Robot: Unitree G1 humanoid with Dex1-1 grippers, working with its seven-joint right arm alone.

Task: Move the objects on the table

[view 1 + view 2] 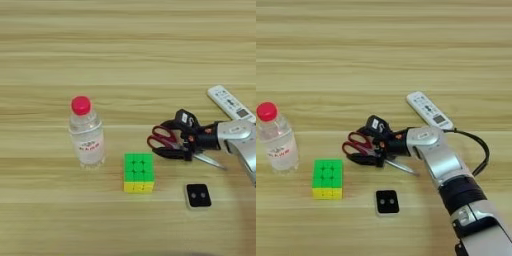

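One gripper (372, 141) | over red-handled scissors (358, 145) | contact unclear

My forearm (437, 154) was a smooth silver shell, rounded at the wrist end. Behind it sat a black band (460, 192), then a paler silver-grey segment with small dark fittings. A thin black cable (479, 147) looped out from beside the wrist and curved back toward the band. My gripper (372, 141) was black, with a small white patch on the upper finger.
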